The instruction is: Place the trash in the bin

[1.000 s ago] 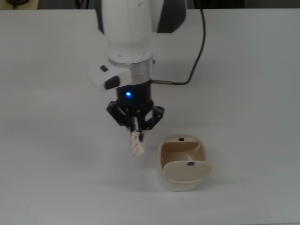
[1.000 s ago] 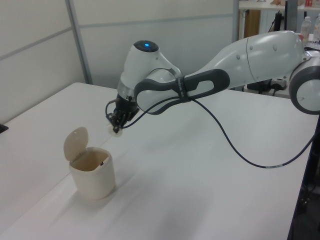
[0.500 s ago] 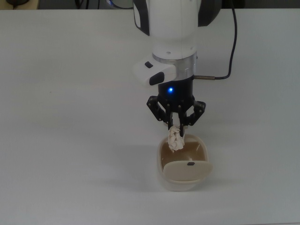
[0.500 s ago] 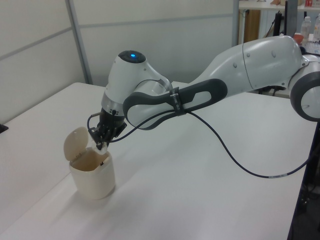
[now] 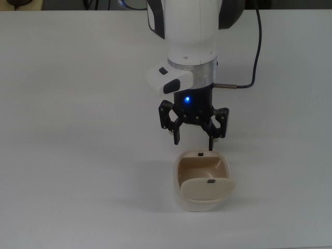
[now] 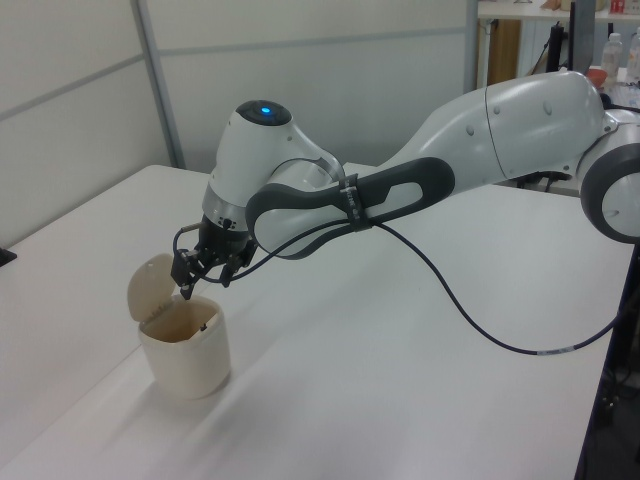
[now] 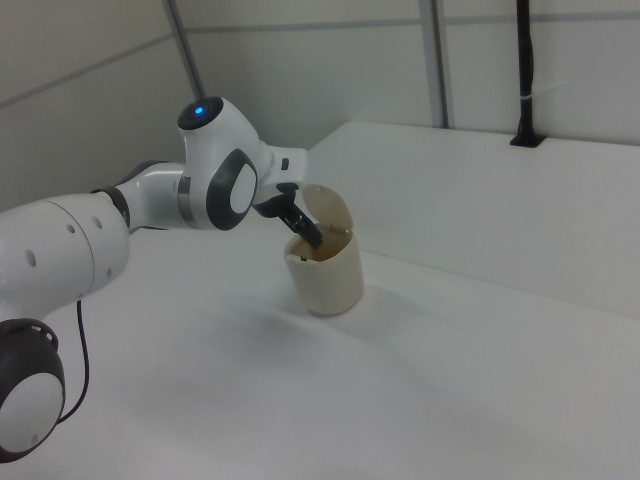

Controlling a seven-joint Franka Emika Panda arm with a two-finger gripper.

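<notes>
Beige plastic, rounded-square rim, swing lid tipped up: that's the small bin (image 5: 202, 182), parked on the plain white bench (image 5: 67, 155) a bit toward the top view's right of centre. Two small dark tabs are seen on it, one on the rim and one on the lid.

Going left to right in the top view, nothing but bare bench is passed first, then the black two-finger end effector (image 5: 193, 139), which is held just above the bin's far rim with its fingers spread wide and nothing gripped between them. A blue light is lit on the wrist just above it. From the white wrist, a thin black cable (image 5: 255, 52) is looped off toward the top view's right.

No crumpled paper trash can be made out on the bench or in the fingers; the bin's inside looks tan and shadowed, so whether the wad is lying in there can't be told for sure.

In the left view, the lid stands upright on the bin's left side.
</notes>
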